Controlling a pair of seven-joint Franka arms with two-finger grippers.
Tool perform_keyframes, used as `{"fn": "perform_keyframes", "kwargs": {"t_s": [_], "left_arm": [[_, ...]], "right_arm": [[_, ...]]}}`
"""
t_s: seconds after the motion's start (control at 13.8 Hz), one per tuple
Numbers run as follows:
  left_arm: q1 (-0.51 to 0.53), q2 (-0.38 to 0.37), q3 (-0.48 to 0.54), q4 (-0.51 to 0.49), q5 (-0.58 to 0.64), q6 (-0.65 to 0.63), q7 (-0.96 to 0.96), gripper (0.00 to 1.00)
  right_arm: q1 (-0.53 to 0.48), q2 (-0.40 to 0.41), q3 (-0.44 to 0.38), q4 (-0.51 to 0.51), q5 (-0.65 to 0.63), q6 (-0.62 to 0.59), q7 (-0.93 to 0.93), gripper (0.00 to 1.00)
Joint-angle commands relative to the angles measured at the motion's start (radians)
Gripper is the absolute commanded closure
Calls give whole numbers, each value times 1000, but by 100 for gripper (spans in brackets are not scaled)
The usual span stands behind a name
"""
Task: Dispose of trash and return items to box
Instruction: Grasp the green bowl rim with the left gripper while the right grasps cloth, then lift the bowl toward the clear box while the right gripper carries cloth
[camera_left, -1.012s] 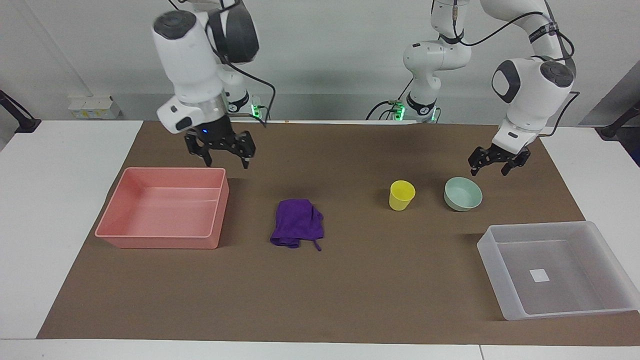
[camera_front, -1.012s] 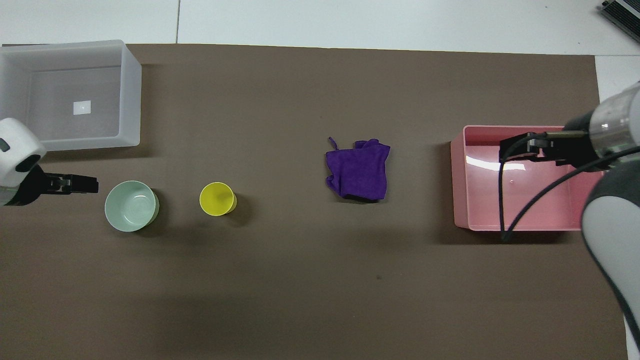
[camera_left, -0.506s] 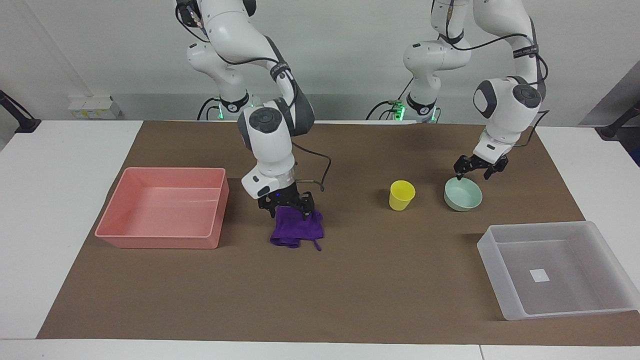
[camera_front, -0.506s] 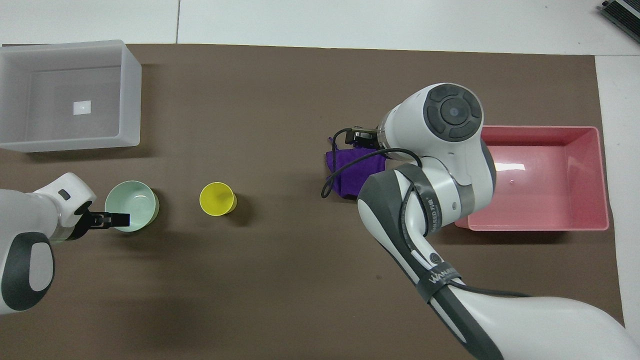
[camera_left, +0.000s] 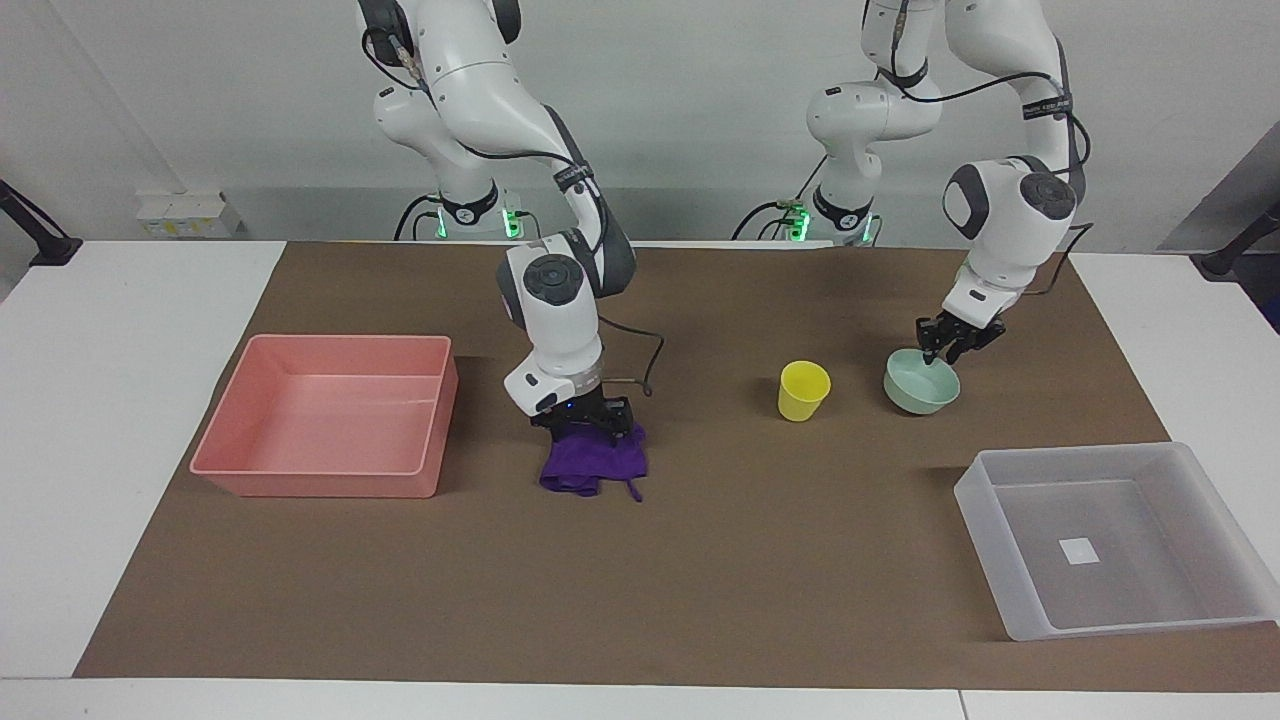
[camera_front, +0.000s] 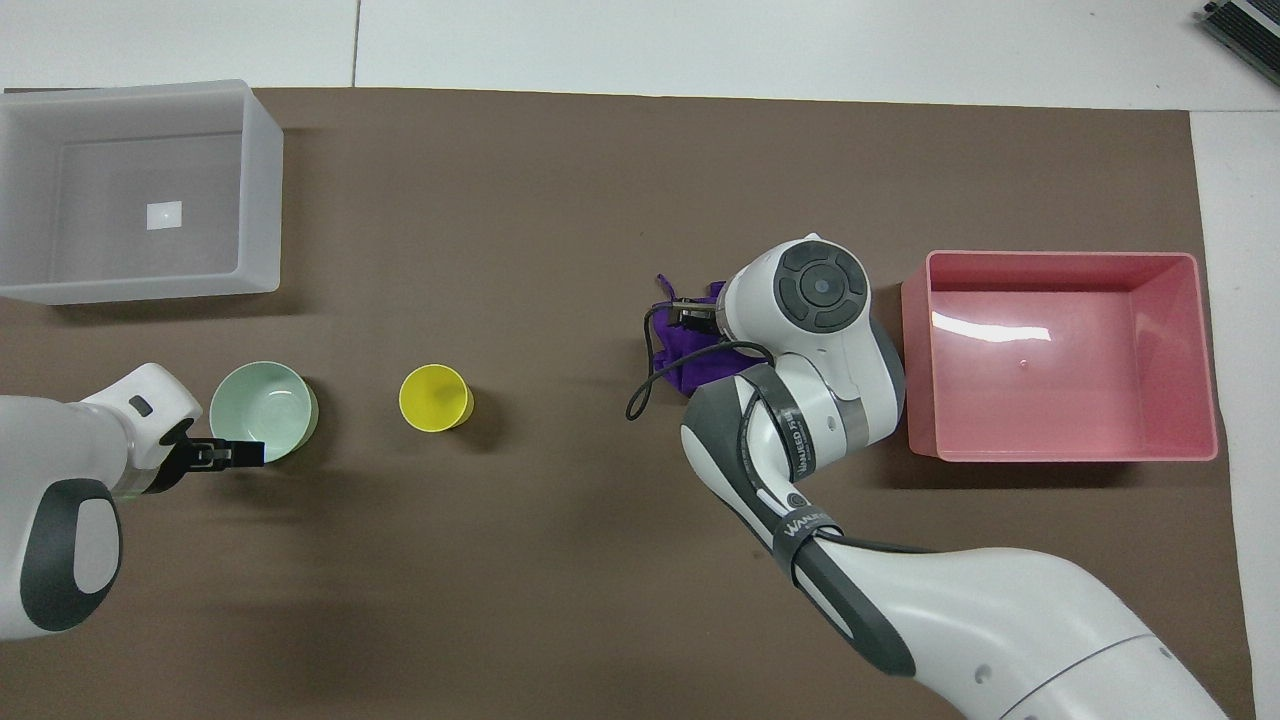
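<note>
The purple cloth (camera_left: 595, 465) lies mid-table on the brown mat, partly hidden under the right arm in the overhead view (camera_front: 684, 352). My right gripper (camera_left: 588, 428) points down and presses into the cloth's edge nearer the robots (camera_front: 690, 316). The mint-green bowl (camera_left: 915, 390) sits toward the left arm's end (camera_front: 262, 405), with the yellow cup (camera_left: 803, 390) upright beside it (camera_front: 434, 397). My left gripper (camera_left: 940, 357) is shut on the bowl's rim nearest the robots (camera_front: 243, 453). The clear box (camera_left: 975, 500) is empty, farther from the robots than the bowl (camera_front: 262, 200).
An empty pink bin (camera_left: 320, 485) stands toward the right arm's end of the table (camera_front: 915, 370), beside the cloth. A black cable loops off the right wrist (camera_front: 645, 385) just above the mat. White table borders the mat.
The right arm swung from over the pink bin down onto the purple cloth. The left gripper came down to the bowl and closed on its rim; the bowl shifted slightly.
</note>
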Motion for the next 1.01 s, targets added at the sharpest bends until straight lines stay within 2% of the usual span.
{"fn": "perform_keyframes", "kwargs": {"t_s": [0.0,0.07,0.14,0.22,0.36,0.51,0.65,0.94], "left_arm": [[17,2,-7,-4,14,24,16,100],[17,8,-7,15,14,17,16,100],[17,12,-7,38,14,11,19,100],[17,10,-7,53,14,9,16,100],[16,4,-7,102,14,-49,14,100],[22,8,-5,233,14,-196,16,100],[49,53,-7,372,15,-303,34,100],[72,160,-7,600,15,-420,57,100]], "right_arm": [[-2,-43,2,-66,-14,22,-3,0],[-1,-43,2,-68,-14,37,-3,23],[-1,-42,2,-65,-14,40,-1,70],[-1,-42,4,-62,-14,37,14,100],[1,-43,4,-57,-14,39,46,100],[1,-48,4,-40,-14,23,49,100],[0,-83,2,-40,-15,-6,45,100],[-25,-175,-7,15,-29,-139,-6,100]]}}
